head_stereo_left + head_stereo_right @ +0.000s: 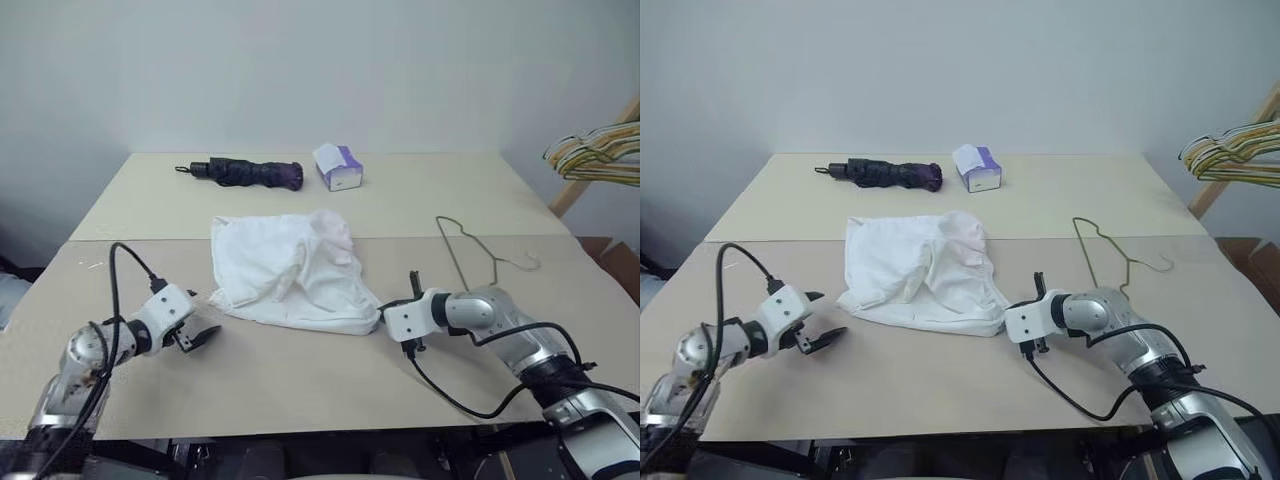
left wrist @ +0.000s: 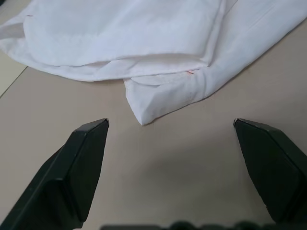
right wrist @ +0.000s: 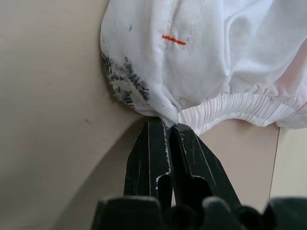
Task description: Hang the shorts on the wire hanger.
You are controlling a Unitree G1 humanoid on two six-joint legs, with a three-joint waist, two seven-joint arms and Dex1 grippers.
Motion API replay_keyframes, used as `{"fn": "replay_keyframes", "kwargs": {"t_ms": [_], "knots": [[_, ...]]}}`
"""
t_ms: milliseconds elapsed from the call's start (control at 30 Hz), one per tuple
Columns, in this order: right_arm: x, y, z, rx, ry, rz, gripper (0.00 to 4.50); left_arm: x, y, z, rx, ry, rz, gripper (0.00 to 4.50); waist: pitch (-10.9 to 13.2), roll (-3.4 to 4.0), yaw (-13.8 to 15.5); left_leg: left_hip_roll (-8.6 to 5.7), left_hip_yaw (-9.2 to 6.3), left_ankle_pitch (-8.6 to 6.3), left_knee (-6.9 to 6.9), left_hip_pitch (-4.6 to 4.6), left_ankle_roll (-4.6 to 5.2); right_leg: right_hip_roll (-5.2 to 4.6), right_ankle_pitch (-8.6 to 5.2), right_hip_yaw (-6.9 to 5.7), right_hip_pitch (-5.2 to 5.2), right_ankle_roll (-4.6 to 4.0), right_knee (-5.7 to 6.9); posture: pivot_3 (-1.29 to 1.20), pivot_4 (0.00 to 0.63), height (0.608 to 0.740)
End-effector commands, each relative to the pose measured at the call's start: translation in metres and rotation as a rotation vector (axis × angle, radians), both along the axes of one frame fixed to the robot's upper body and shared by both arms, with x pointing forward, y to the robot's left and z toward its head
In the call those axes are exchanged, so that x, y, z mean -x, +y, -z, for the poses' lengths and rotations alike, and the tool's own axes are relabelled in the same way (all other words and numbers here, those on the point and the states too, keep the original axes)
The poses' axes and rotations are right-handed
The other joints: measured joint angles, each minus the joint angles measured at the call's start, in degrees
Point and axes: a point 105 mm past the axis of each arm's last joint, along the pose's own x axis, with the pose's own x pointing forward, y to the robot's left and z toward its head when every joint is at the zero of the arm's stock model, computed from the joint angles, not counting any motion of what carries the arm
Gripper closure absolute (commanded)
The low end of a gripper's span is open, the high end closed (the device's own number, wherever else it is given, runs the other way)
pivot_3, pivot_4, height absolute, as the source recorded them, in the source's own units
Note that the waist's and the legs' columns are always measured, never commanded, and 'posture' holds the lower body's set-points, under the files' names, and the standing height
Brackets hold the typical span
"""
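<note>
While the shorts [image 1: 293, 268] lie crumpled in a heap near the middle of the table [image 1: 300, 385], my right gripper [image 3: 169, 125] has its two fingers pressed together on the cloth, pinching the corner of the heap that lies nearest to me on my right. In the right wrist view the pinched spot sits where the gathered waistband [image 3: 240, 106] meets a fold smudged with dark marks, and a short red stitch shows on the cloth just above.

My left gripper [image 1: 200, 335] has its fingers spread wide and holds nothing. It sits low over the table just beside the heap's near corner on my left, with a bare strip of table between fingertips and cloth.

Well apart from the shorts, the wire hanger [image 1: 478, 250] lies flat on the table to my right, beyond my right arm. A folded dark umbrella [image 1: 245, 173] and a small tissue box [image 1: 338, 166] rest at the far side.
</note>
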Motion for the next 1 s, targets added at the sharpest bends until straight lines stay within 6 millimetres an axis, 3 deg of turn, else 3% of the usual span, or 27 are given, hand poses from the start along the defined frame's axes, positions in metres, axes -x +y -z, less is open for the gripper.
{"fn": "replay_keyframes", "kwargs": {"t_ms": [33,133,300,400,567,800,900,1000], "knots": [[-0.004,-0.001,-0.01,-0.007,-0.042,0.012,4.47,-0.005,-0.002,-0.001,-0.054,-0.019,0.061,0.0,0.0,0.0,-0.1,0.0,0.01,0.0,0.0,0.0,0.0,0.0,0.0,0.0,0.0,0.0,-0.01,0.12,0.0,0.74],[-0.003,0.002,-0.01,-0.017,-0.038,0.016,4.47,-0.012,0.001,0.006,-0.112,0.0,0.083,0.0,-0.06,0.04,-0.08,0.0,0.01,0.0,0.0,0.02,0.0,0.0,0.0,0.0,0.01,0.0,0.0,0.12,0.0,0.74],[-0.001,0.004,-0.01,-0.024,-0.03,0.023,4.47,-0.016,-0.005,0.014,-0.037,0.074,0.091,0.0,-0.26,0.32,-0.14,0.0,0.02,0.0,0.0,0.09,0.0,0.0,0.0,0.01,0.06,0.0,0.03,0.11,0.0,0.74],[0.0,0.003,-0.009,-0.016,-0.027,0.025,4.5,-0.011,-0.009,0.023,-0.018,0.153,0.111,0.61,-0.32,0.41,-0.12,0.0,0.02,0.0,0.0,0.09,0.0,0.0,0.0,0.01,0.07,0.01,0.03,0.1,0.0,0.74],[0.0,0.002,-0.01,-0.022,-0.023,0.037,4.5,-0.007,-0.006,0.033,-0.026,0.196,0.098,2.29,-0.44,0.57,-0.1,0.0,0.01,0.0,0.0,0.16,0.0,0.0,-0.01,0.02,0.12,0.01,0.03,0.1,0.0,0.74],[0.0,0.003,-0.011,-0.025,-0.02,0.04,4.5,-0.019,-0.002,0.036,-0.043,0.157,0.038,4.47,-0.58,0.78,-0.15,0.0,-0.01,0.0,-0.01,0.52,0.0,0.0,-0.04,0.01,0.5,0.04,0.02,0.11,0.0,0.74],[-0.002,0.003,-0.012,-0.028,-0.022,0.042,4.5,-0.024,0.001,0.03,-0.044,0.121,0.008,4.47,-0.58,0.77,-0.25,0.0,-0.01,0.0,-0.04,0.56,0.0,0.0,-0.05,0.01,0.55,0.05,-0.01,0.1,0.0,0.74],[-0.004,0.001,-0.016,-0.032,-0.035,0.052,4.5,-0.013,0.004,0.018,-0.042,0.12,0.048,4.47,-0.58,0.76,-0.84,0.0,0.0,0.0,-0.08,0.54,0.0,0.0,-0.05,0.0,0.52,0.05,-0.04,0.09,0.0,0.74]]}}
